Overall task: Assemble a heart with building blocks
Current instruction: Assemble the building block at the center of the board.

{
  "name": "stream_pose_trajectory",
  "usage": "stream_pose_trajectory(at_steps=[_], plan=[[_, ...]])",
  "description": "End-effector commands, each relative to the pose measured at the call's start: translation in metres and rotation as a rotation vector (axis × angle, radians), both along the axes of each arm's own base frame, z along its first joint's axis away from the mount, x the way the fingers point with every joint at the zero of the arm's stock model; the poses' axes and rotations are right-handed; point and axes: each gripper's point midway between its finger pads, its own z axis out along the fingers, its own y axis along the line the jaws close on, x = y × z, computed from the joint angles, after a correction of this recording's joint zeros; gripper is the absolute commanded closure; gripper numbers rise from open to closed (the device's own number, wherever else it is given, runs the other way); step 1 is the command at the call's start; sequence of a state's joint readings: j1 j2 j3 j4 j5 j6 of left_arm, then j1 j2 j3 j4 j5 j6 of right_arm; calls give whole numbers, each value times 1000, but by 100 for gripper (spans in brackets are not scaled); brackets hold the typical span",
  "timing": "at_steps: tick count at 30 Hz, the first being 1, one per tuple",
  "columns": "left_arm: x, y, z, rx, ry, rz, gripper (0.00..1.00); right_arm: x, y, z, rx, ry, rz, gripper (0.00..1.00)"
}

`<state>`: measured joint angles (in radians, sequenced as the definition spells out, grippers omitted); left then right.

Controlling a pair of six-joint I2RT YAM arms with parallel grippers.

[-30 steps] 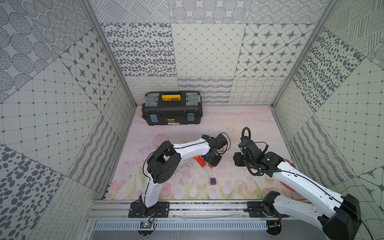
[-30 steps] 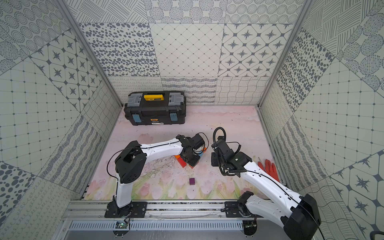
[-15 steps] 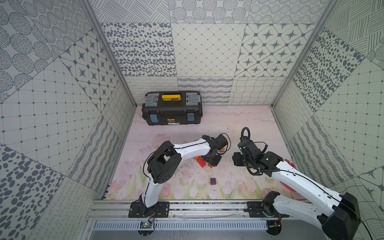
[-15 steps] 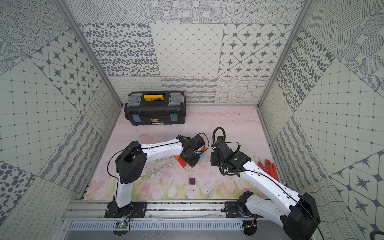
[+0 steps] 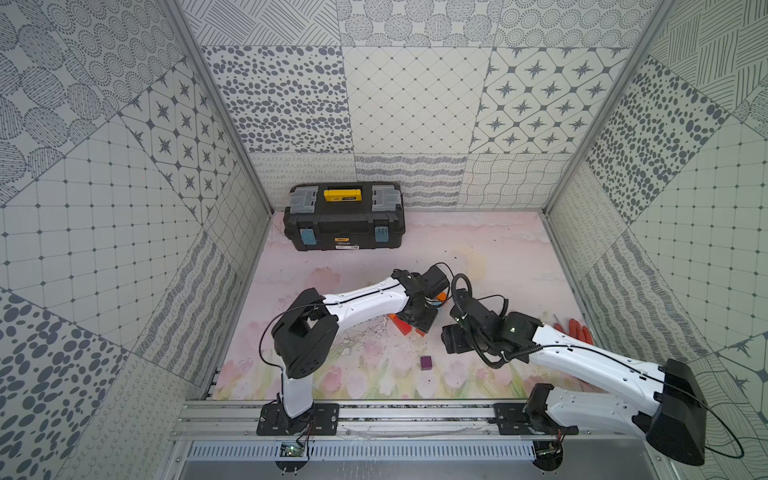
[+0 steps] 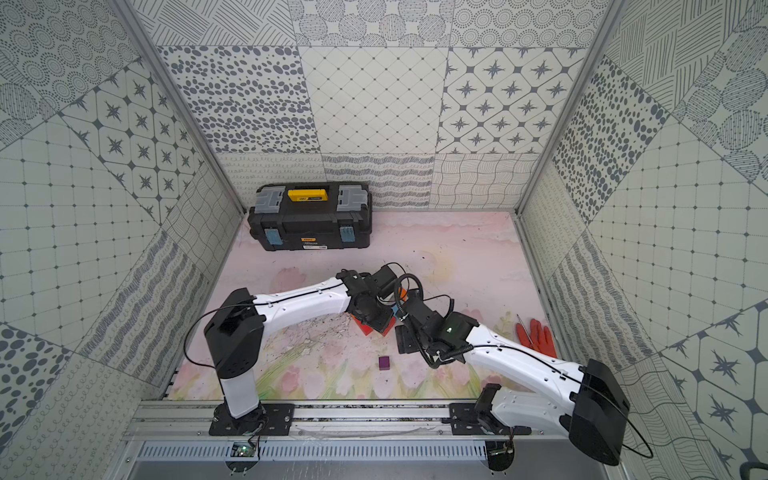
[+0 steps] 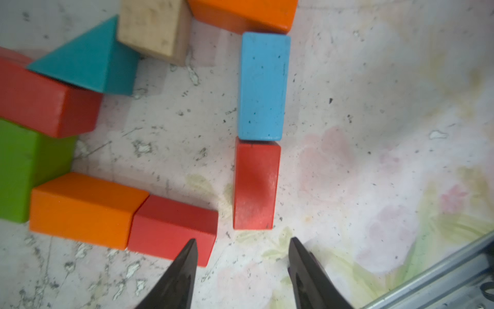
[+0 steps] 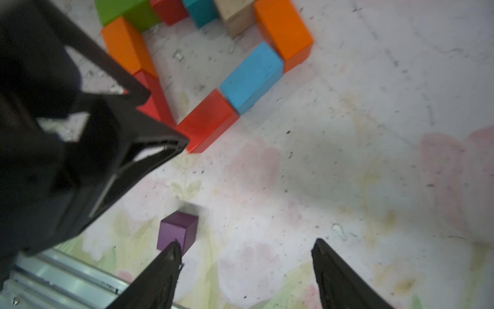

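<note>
Checker: Both claws are seen to have been spread since the earlier frame, and the right arm is found a little nearer the purple cube [image 8: 177,231].

Planner: Is anything held?

Checker: Nothing is held. The left claw [image 7: 242,240] is parted, with only bare desk [image 7: 374,107] between its jaws. The right claw [image 8: 246,242] is spread wider and is likewise empty.

Planner: Where is the heart [image 8: 251,77] placed?

Checker: Nine blocks are laid as an outline just ahead of the left claw. Beyond its fingertips the tip is left open, between the end red brick [image 7: 255,184], which is butted against the blue brick [image 7: 263,85], and the other red brick [image 7: 173,227]. The purple cube is set apart from the outline, just ahead of one finger of the right claw and off-centre to its jaws. It is also seen alone in both top views [image 5: 425,362] [image 6: 385,363].

Planner: Which step is judged to be in hand?

Checker: Fetching the last block is judged to be the step; only the tip is unfilled.

Planner: What is called for next?

Checker: The right claw would need to be shifted sideways until the cube is centred, then lowered and closed on two flat faces. The left claw hangs over the gap, so it should probably be drawn clear first. The two red bricks must not be nudged when the cube is set in.
</note>
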<state>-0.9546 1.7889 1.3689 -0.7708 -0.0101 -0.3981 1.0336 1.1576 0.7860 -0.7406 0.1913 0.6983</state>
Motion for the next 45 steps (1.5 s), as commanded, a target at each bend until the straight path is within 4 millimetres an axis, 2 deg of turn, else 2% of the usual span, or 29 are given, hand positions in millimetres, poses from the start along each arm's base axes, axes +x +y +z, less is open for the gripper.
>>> stream_pose_trajectory(at_steps=[1, 4, 7, 9, 16, 21, 24, 28, 33, 36, 38, 39, 41, 43, 45], plan=[[6, 59, 32, -21, -59, 225, 45, -24, 29, -12, 40, 57, -13, 19], [6, 95, 35, -88, -32, 354, 46, -45, 56, -28, 8, 122, 21, 19], [3, 121, 30, -137, -8, 445, 47, -51, 64, -39, -105, 177, 43, 19], [1, 130, 29, -156, -4, 472, 48, -50, 67, -44, -145, 193, 41, 22], [-5, 135, 22, -162, 8, 482, 49, -44, 60, -59, -208, 231, -6, 36], [-6, 135, 12, -165, 20, 494, 49, -42, 63, -64, -180, 254, 8, 57], [-7, 136, 8, -161, 23, 501, 50, -37, 65, -65, -187, 255, 15, 66], [-8, 140, 7, -152, 14, 506, 50, -27, 74, -68, -187, 246, 35, 70], [-9, 147, 8, -149, 3, 523, 50, -3, 94, -60, -176, 192, 65, 71], [-10, 150, 10, -149, -2, 532, 50, 11, 96, -61, -207, 173, 60, 70], [-11, 150, 11, -157, -2, 533, 49, 16, 96, -60, -216, 161, 59, 61], [-12, 150, 11, -159, 3, 531, 49, 17, 96, -59, -220, 157, 59, 52], [-13, 149, 11, -163, 9, 527, 49, 15, 96, -55, -207, 152, 66, 41], [-13, 150, 11, -161, 7, 523, 49, 10, 98, -48, -185, 142, 73, 36], [-13, 150, 11, -157, 6, 520, 49, 5, 101, -42, -168, 129, 72, 35]])
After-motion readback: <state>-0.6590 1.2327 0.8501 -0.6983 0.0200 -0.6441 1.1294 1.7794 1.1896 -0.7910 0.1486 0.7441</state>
